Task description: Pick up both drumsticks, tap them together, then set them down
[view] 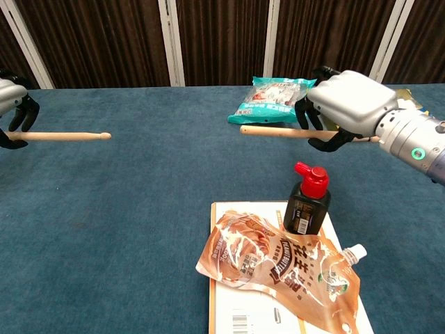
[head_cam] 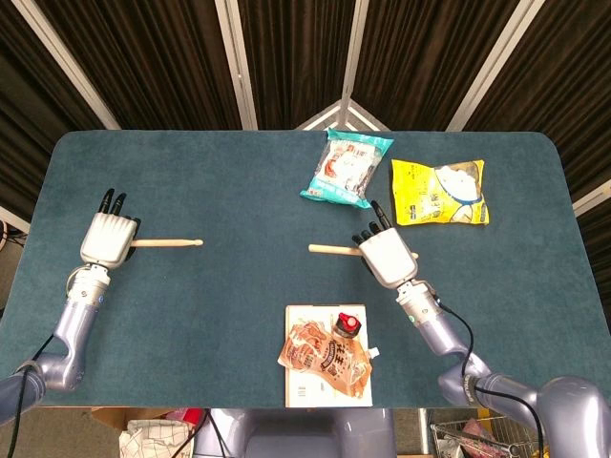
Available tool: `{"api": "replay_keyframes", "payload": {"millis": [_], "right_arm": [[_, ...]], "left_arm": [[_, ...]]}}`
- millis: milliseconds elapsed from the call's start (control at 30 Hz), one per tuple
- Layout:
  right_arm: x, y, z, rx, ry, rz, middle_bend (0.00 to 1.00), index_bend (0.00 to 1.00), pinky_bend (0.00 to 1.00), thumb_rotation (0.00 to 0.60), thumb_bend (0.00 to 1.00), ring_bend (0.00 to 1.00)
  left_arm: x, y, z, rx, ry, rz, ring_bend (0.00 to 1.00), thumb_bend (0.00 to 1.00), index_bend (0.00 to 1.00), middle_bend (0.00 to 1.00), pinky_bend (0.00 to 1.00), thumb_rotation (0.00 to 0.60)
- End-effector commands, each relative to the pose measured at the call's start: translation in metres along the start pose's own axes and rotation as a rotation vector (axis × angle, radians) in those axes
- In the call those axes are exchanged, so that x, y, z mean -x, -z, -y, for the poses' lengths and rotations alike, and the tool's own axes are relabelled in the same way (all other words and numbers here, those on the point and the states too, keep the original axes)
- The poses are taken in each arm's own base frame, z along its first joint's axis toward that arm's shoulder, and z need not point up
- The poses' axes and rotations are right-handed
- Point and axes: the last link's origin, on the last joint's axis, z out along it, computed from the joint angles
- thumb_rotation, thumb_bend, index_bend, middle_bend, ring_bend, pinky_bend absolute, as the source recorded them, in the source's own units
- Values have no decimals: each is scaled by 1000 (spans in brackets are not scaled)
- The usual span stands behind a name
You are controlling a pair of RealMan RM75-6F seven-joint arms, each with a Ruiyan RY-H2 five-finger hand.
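Observation:
My left hand grips one wooden drumstick at the table's left side, its tip pointing right, held level just above the cloth. At centre right, my right hand holds the other drumstick, whose free end points left. Both sticks lie roughly horizontal and far apart. Neither stick touches the table.
A teal snack bag and a yellow bag lie at the back right. Near the front edge a black bottle with a red cap and a brown pouch sit on a white card.

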Motion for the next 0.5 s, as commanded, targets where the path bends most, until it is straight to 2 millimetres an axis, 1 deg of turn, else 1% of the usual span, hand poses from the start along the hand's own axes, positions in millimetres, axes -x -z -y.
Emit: {"api": "replay_keyframes", "payload": {"millis": [33, 200, 333, 500], "right_arm": [[12, -9, 16, -4, -2, 52, 678, 675, 0, 600, 536, 402], [17, -18, 25, 12, -5, 76, 678, 675, 0, 600, 536, 402], [20, -25, 25, 36, -17, 109, 678, 675, 0, 600, 537, 402], [17, -34, 22, 64, -12, 122, 678, 675, 0, 600, 535, 391]], "left_arm": [[12, -12, -15, -4, 64, 40, 104, 460, 684, 609, 0, 600], [23, -19, -23, -21, 80, 62, 104, 460, 677, 604, 0, 600], [28, -22, -27, -25, 84, 75, 104, 460, 671, 591, 0, 600], [28, -25, -28, -31, 86, 70, 104, 460, 670, 580, 0, 600]]}}
